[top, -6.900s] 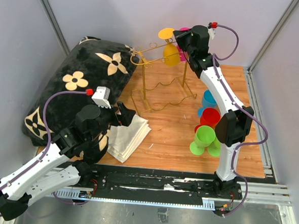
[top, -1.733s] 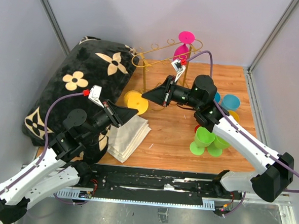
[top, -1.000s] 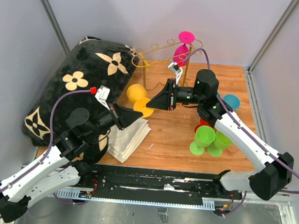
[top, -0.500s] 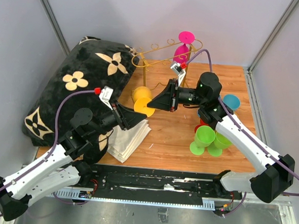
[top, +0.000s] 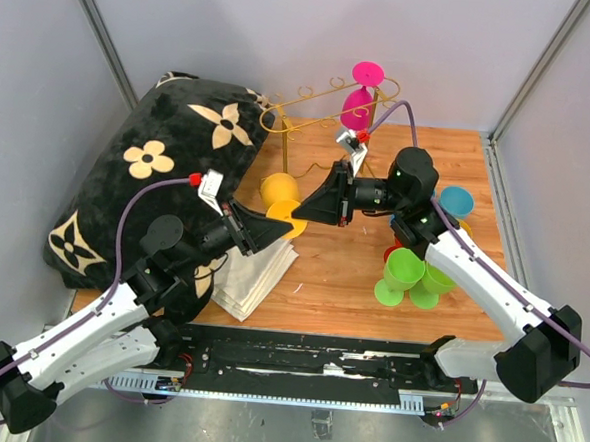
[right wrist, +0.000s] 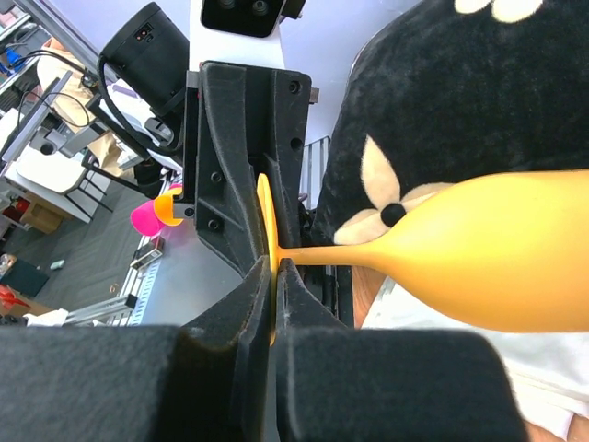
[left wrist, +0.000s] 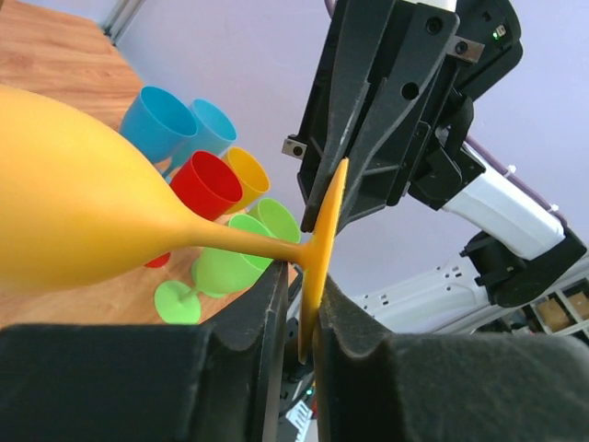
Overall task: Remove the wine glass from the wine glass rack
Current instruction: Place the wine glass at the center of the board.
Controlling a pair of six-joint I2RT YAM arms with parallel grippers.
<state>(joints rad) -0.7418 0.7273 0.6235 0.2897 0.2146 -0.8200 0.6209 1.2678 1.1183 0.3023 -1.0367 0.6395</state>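
A yellow wine glass [top: 277,191] lies sideways in the air over the table's left half, away from the gold wine glass rack [top: 312,108]. My right gripper [top: 300,214] is shut on the thin foot of the glass [right wrist: 488,258], with the foot's edge pinched between its jaws [right wrist: 274,276]. My left gripper [top: 286,225] meets it from the opposite side. Its jaws [left wrist: 302,287] stand open and narrow around the same foot of the glass [left wrist: 64,221], and a slim gap shows on one side. A pink glass [top: 361,95] hangs upside down on the rack.
A black flowered pillow [top: 179,144] fills the back left. Folded white cloth [top: 254,269] lies under the left gripper. Green [top: 404,270], red [top: 393,253] and blue [top: 457,201] plastic glasses stand at the right. Grey walls enclose the table.
My left gripper has come forward to the glass's foot and narrowed around it. My right gripper has stayed shut on the foot and carried the glass well away from the rack.
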